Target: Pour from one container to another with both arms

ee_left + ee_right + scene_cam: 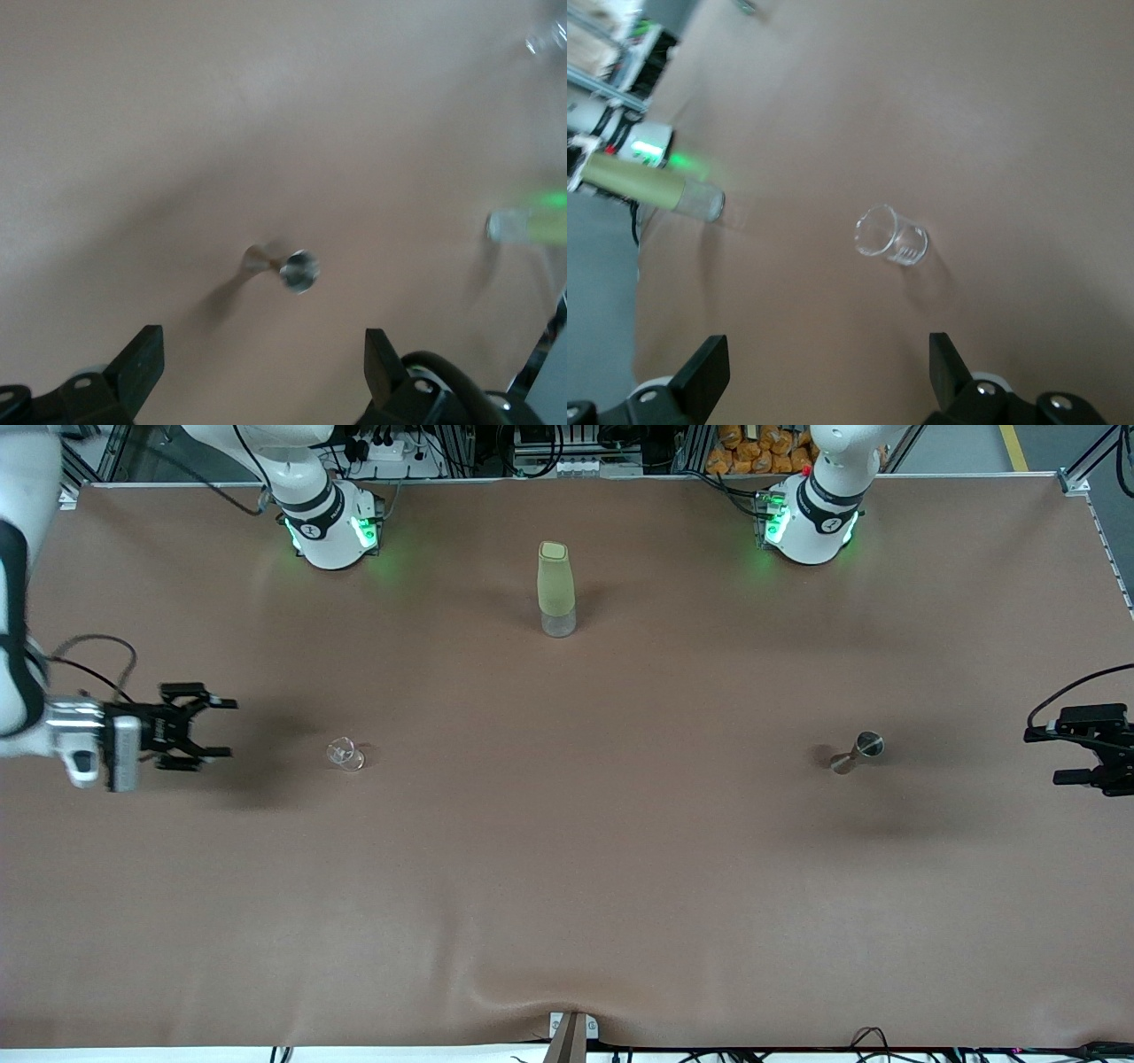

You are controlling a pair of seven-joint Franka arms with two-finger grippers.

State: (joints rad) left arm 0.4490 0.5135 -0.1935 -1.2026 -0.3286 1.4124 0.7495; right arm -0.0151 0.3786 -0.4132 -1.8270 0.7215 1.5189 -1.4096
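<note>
Right gripper point(213, 729): black two-finger unit on a grey wrist, in the air over the table point(567, 868) at the right arm's end; fingers spread wide apart, nothing between them. In the right wrist view the two fingertips point(700, 367) frame bare brown surface

Clear glass point(345, 755): small, transparent, standing on the table just past the right gripper's fingertips toward the table's middle, apart from them; seen in the right wrist view point(891, 236) ahead of the open fingers, untouched

Left gripper point(1076, 755): black, partly cut by the picture's edge, in the air over the left arm's end of the table; fingers spread apart and empty. Left wrist view shows both fingertips point(140, 359) with open table between

Metal jigger point(858, 752): hourglass-shaped measuring cup, upright on the table, near the left gripper on the side toward the table's middle, not touching it; in the left wrist view point(285, 266) it sits ahead of the open fingers

Tall bottle point(556, 590): pale green upper body, clear base, upright midway between the two arm bases, farther from the front camera than glass and jigger, well apart from both grippers

Table covering: plain brown sheet, slightly wrinkled at the edge nearest the front camera
</note>
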